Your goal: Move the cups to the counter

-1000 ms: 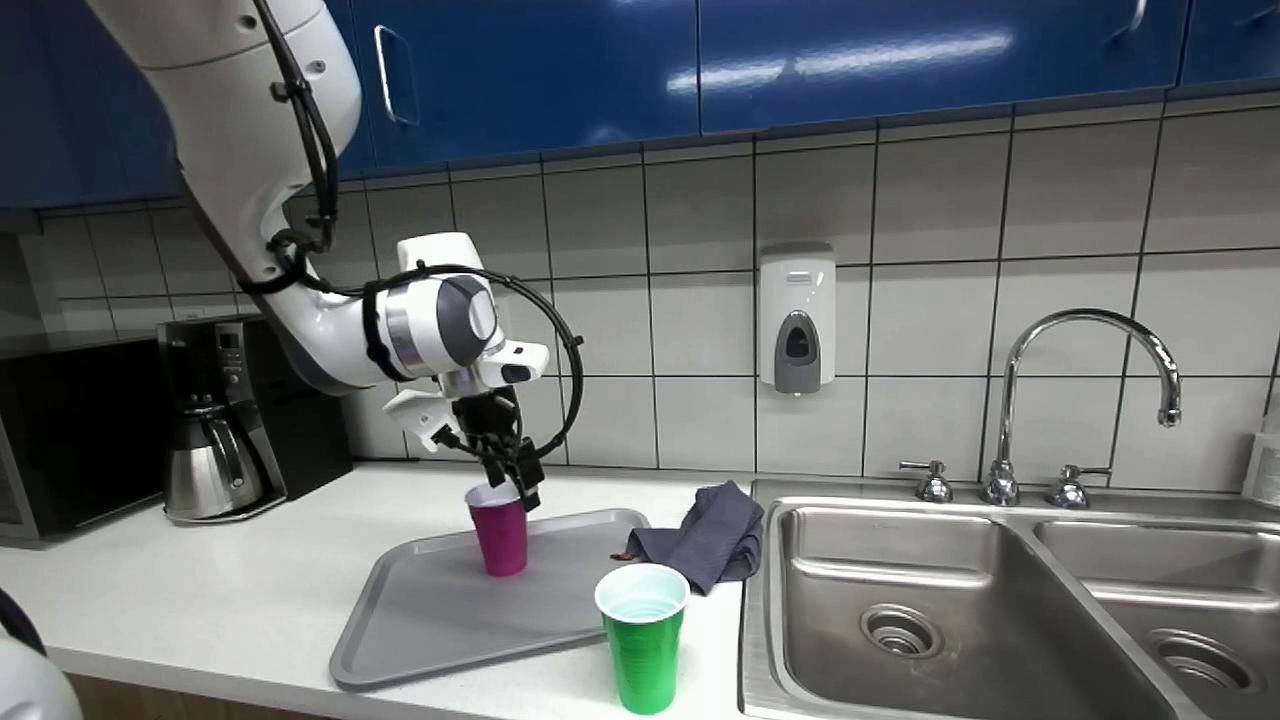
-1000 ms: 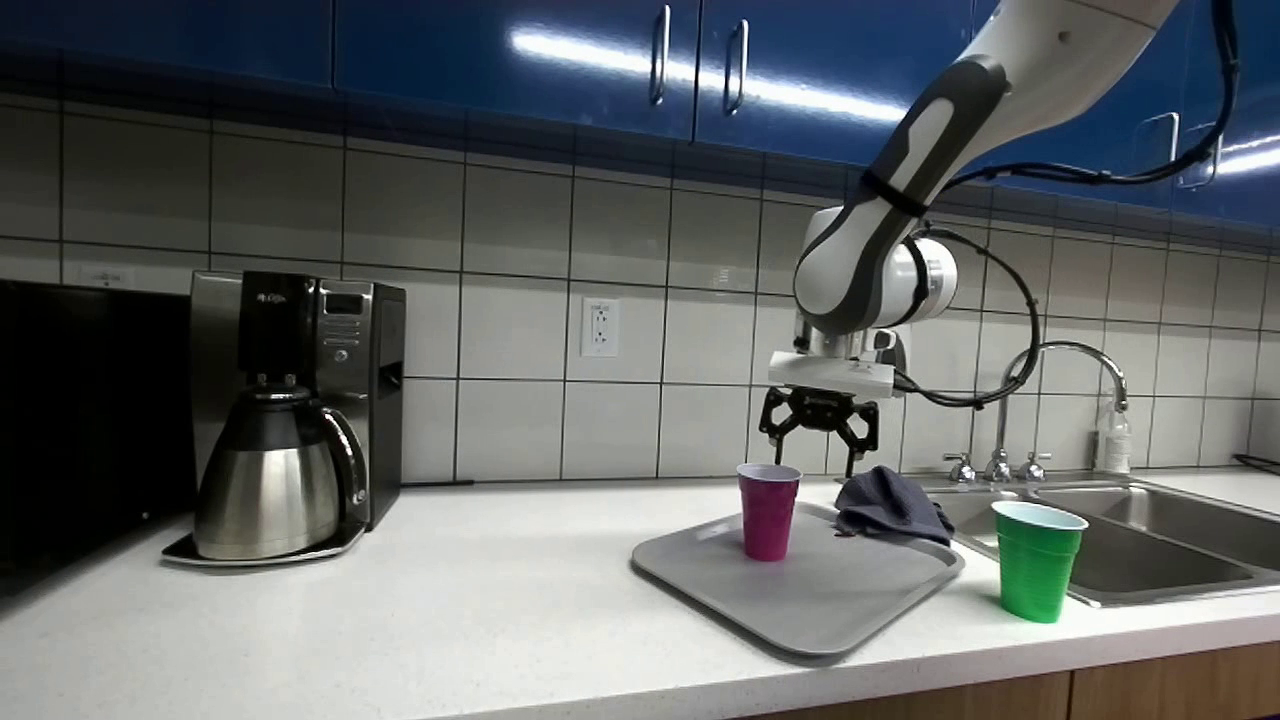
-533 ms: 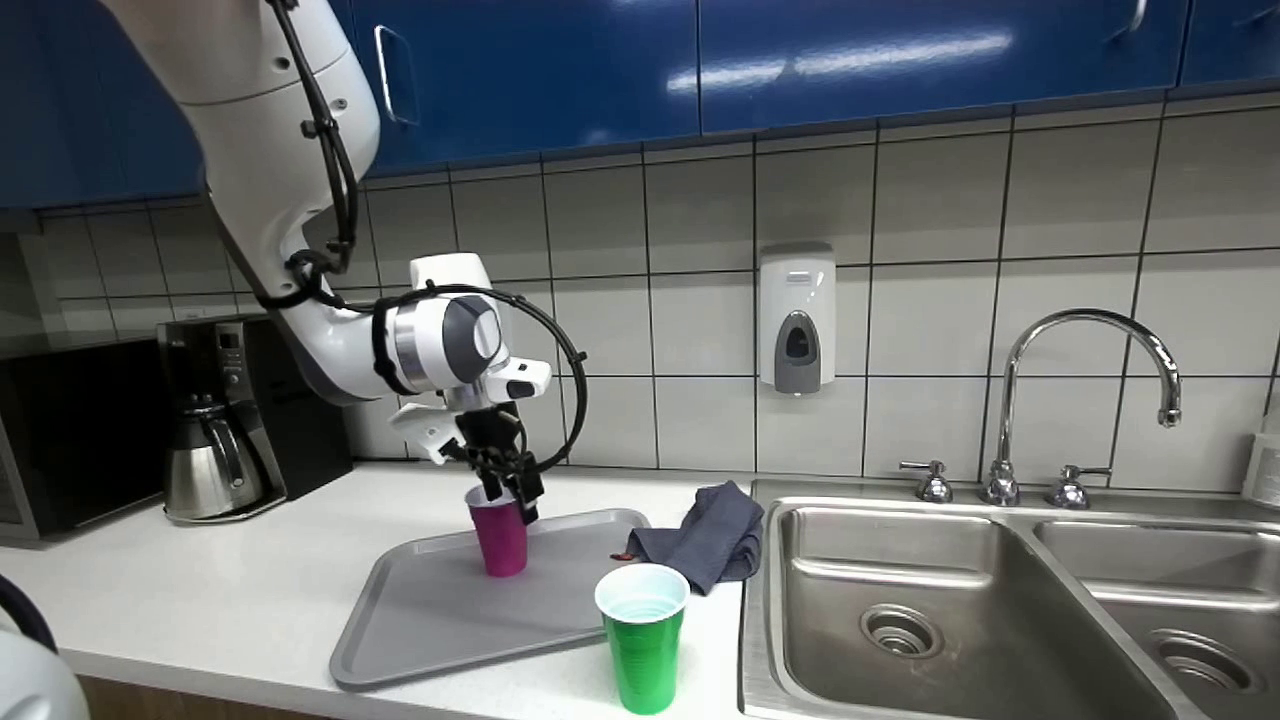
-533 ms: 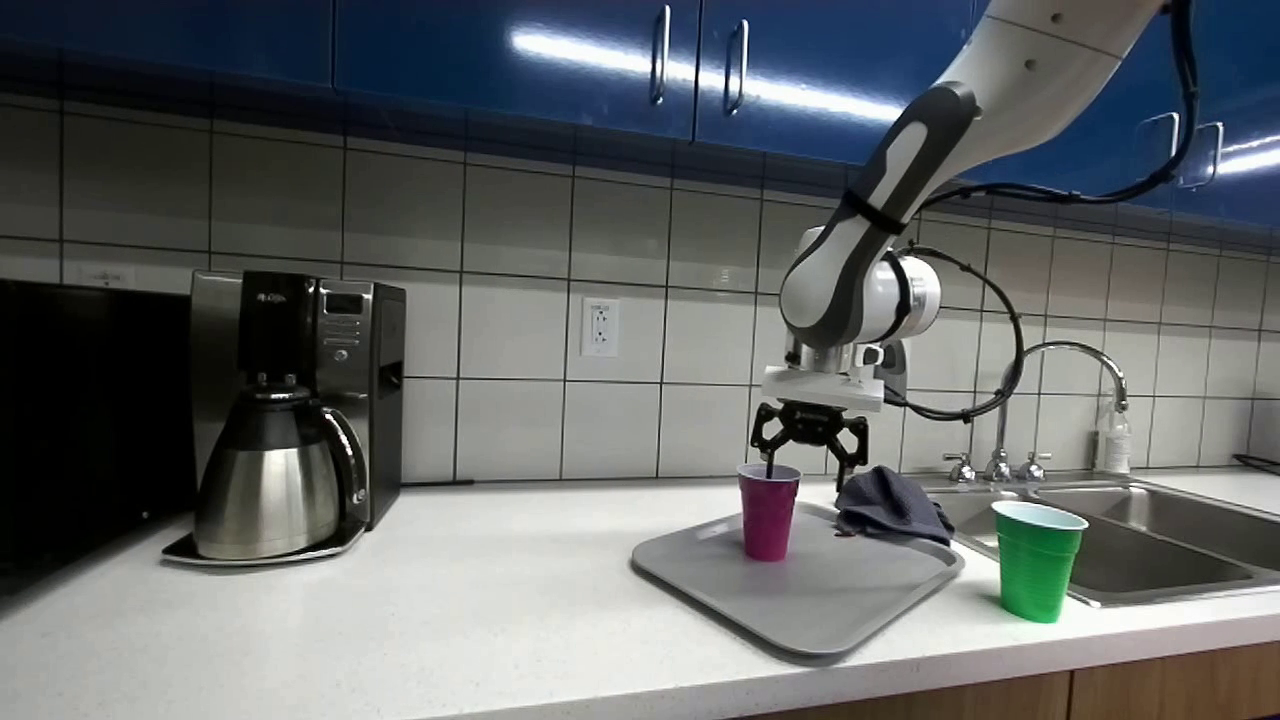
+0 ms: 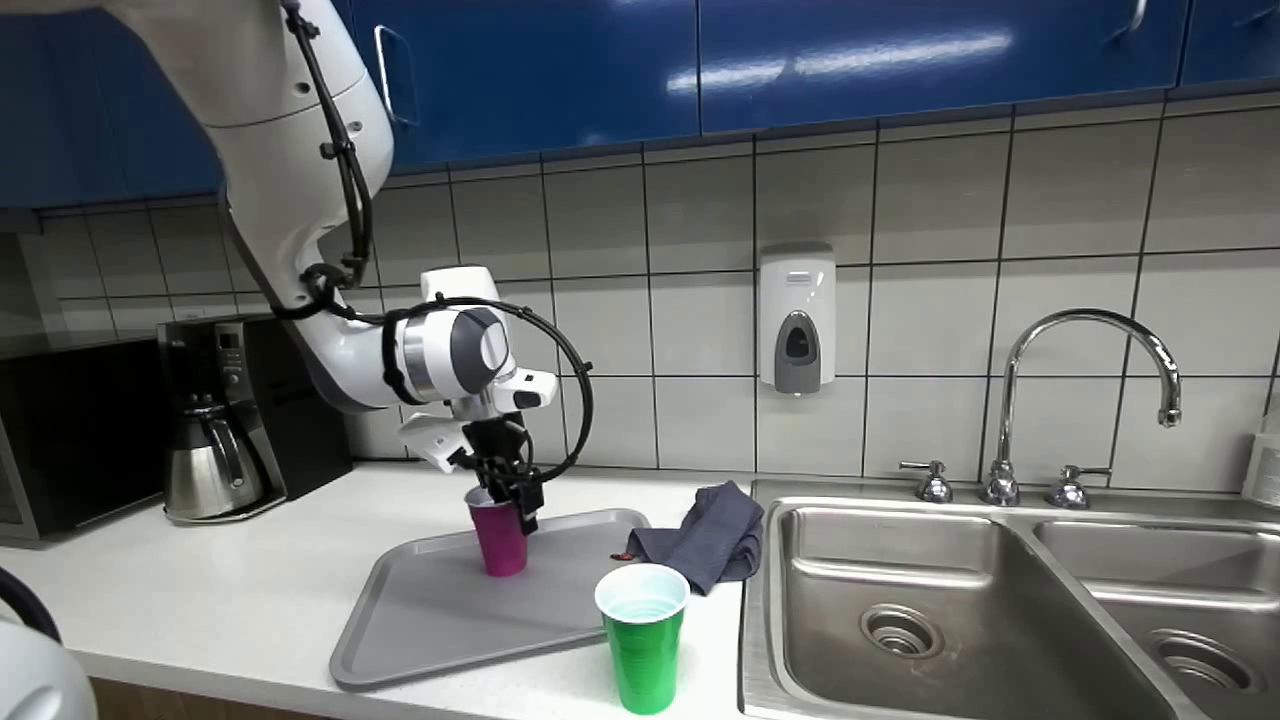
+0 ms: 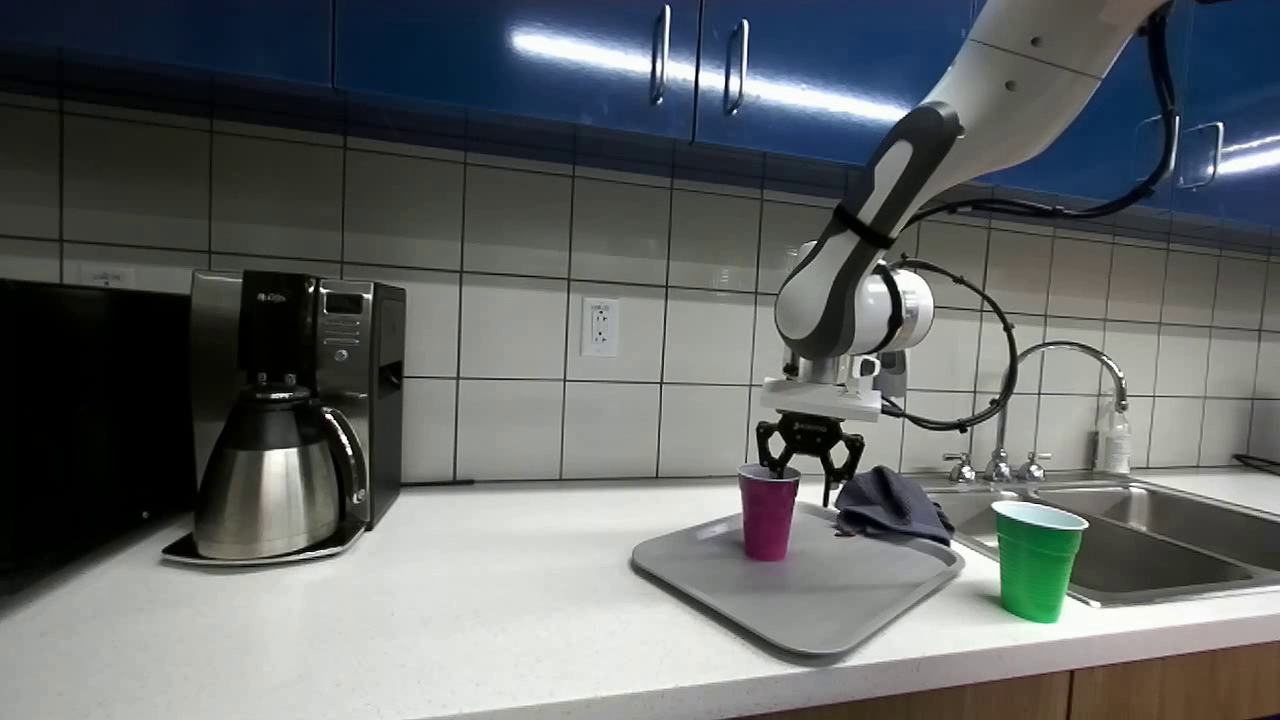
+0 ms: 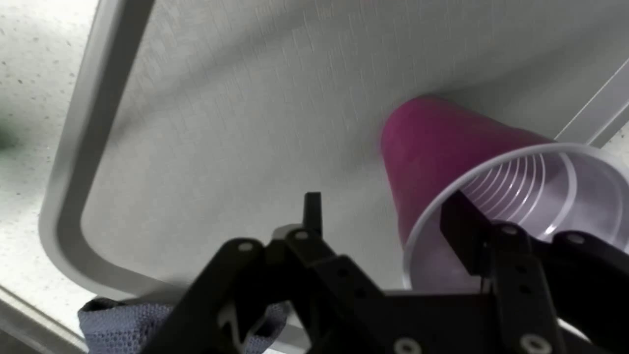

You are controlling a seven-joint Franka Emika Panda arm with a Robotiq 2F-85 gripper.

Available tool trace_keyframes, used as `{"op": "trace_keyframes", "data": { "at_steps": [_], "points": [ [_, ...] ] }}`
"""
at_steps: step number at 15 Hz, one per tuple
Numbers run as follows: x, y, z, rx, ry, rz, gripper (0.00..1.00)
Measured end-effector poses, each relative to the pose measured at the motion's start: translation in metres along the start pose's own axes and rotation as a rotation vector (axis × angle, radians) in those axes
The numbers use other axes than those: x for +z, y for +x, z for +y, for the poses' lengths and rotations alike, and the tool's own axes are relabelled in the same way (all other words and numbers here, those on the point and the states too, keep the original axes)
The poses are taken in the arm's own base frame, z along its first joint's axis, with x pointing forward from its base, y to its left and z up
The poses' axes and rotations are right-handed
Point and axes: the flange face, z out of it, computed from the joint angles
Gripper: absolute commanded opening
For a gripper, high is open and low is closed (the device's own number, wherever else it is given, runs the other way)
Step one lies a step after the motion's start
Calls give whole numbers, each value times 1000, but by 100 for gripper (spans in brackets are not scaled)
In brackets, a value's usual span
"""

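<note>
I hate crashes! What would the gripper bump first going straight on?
Probably the magenta plastic cup: the gripper has one finger inside that cup, the other over the gray tray. Depth is unclear.

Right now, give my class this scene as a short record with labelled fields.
Magenta tapered plastic tumbler: upright on the grey rectangular tray
Bright-green tapered plastic tumbler: upright on the white countertop
Black two-fingered gripper: open, one finger in the magenta tumbler's mouth, the other outside
Dark grey cloth: near the steel sink
Remaining: magenta tumbler onto the countertop
</note>
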Motion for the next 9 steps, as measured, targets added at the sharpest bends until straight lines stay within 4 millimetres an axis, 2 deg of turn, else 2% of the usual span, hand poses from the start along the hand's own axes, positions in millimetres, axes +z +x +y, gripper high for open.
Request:
{"op": "trace_keyframes", "data": {
  "at_steps": [4, 5, 9],
  "points": [
    [1, 2, -2, -3, 0, 2, 3],
    [2, 2, -3, -5, 0, 2, 0],
    [0, 2, -8, -9, 6, 7, 1]
  ]
}}
